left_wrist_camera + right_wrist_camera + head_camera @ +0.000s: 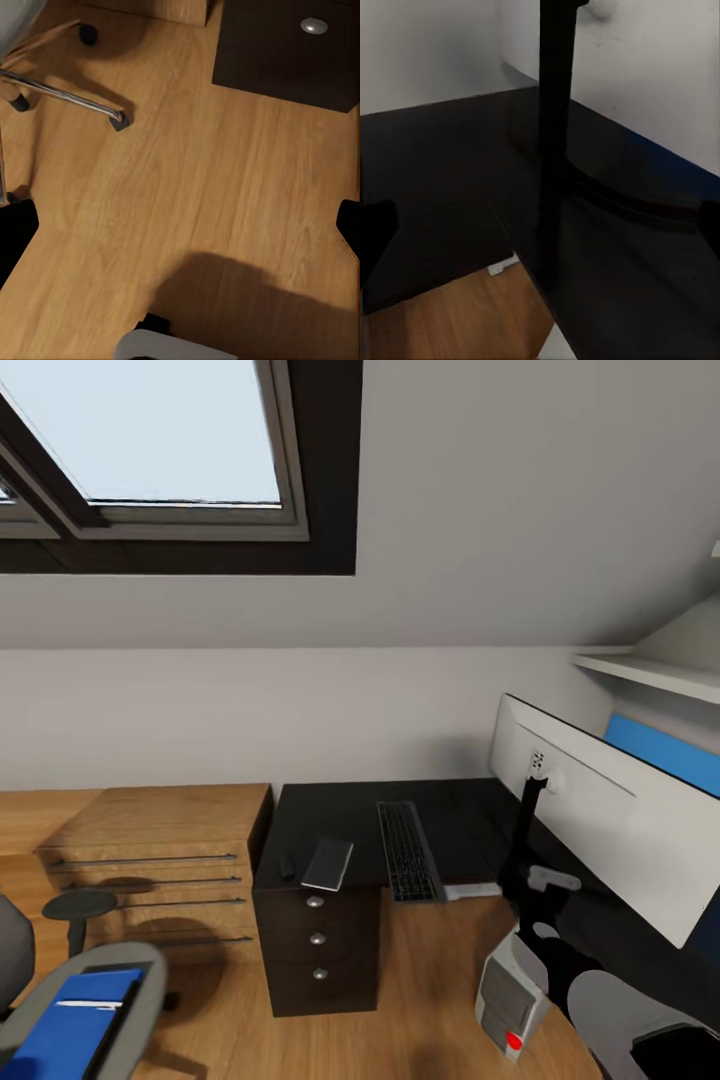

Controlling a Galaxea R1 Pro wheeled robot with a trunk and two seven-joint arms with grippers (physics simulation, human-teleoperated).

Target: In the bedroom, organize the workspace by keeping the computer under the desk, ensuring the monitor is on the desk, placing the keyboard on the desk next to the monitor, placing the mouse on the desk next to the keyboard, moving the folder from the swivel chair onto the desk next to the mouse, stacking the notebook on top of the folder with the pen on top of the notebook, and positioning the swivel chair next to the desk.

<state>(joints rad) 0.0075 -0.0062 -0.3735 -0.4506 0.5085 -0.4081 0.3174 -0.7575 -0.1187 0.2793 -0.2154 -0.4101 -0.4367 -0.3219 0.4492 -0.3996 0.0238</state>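
Note:
The black desk (470, 822) stands against the grey wall. On it lie the keyboard (408, 850), a grey notebook (328, 863) and a small dark mouse (288, 865). The monitor (600, 810) shows its white back at the right, on a thin black stand (556, 112). The computer (510, 1000) stands on the floor by the desk. The blue folder (75, 1025) lies on the swivel chair (140, 1000), with a thin white pen (88, 1005) on it. My right gripper (540, 232) is open over the desk top beside the stand. My left gripper (180, 229) is open above bare floor.
A light wooden dresser (160, 860) stands left of the black drawer unit (318, 950), with the swivel chair's dark armrest (80, 905) before it. The chair's chrome leg and castor (116, 118) lie near my left gripper. A skylight (150, 440) and a white shelf (650, 672) sit overhead.

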